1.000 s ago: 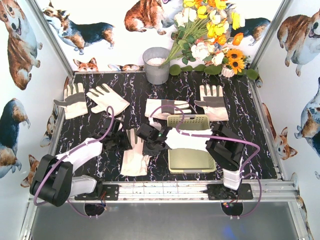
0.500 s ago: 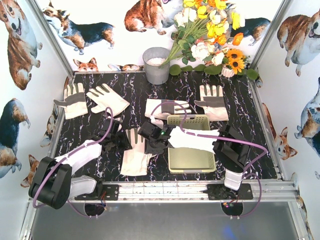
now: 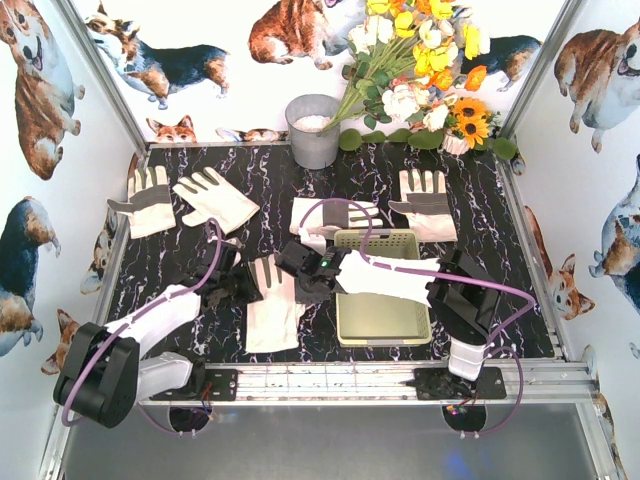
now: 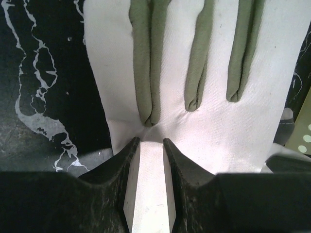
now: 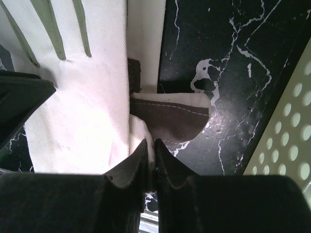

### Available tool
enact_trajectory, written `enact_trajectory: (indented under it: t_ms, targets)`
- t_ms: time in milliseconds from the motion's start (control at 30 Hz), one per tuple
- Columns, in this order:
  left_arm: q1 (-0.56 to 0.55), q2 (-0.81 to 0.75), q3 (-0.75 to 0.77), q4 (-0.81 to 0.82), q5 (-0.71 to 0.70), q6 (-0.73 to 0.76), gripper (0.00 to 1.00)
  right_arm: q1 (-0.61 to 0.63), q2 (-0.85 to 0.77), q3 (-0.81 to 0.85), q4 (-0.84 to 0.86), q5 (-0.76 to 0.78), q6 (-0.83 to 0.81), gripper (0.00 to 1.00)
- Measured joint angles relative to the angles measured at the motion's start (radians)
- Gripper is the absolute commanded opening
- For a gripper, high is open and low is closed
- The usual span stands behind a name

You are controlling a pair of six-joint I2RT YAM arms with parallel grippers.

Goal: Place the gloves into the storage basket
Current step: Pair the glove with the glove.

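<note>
The glove lies flat on the black marbled table, near the middle of the front edge, fingers pointing toward the back edge. Just to its right stands the storage basket, with no glove inside. My left gripper sits at the glove's left side, low on the table, and its jaws pinch a raised fold of the white cloth just below the green-grey finger strips. My left arm reaches there on a slant from the front-left corner. My right gripper is at the glove's right edge beside a dark grey patch, jaws pressed together; I cannot tell whether any cloth is caught. My right arm folds at the elbow near the front-right corner, its forearm stretched leftward across the basket. The other gloves lie toward the back edge
</note>
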Motion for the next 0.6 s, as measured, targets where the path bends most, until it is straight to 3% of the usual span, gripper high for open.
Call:
enact_trajectory:
  t_ms: [167,300,600]
  targets:
    - [0.0,-0.012,-0.006,-0.009,-0.006,-0.007,0.23,-0.013,0.01,0.007,0.003,-0.004,-0.016,0.14]
    - [0.0,-0.012,-0.005,-0.01,-0.005,-0.009,0.29,-0.024,0.033,0.007,0.004,-0.011,-0.029,0.28]
    - [0.0,-0.066,0.072,-0.139,-0.017,-0.006,0.6,-0.058,0.003,0.007,-0.001,-0.028,-0.08,0.59]
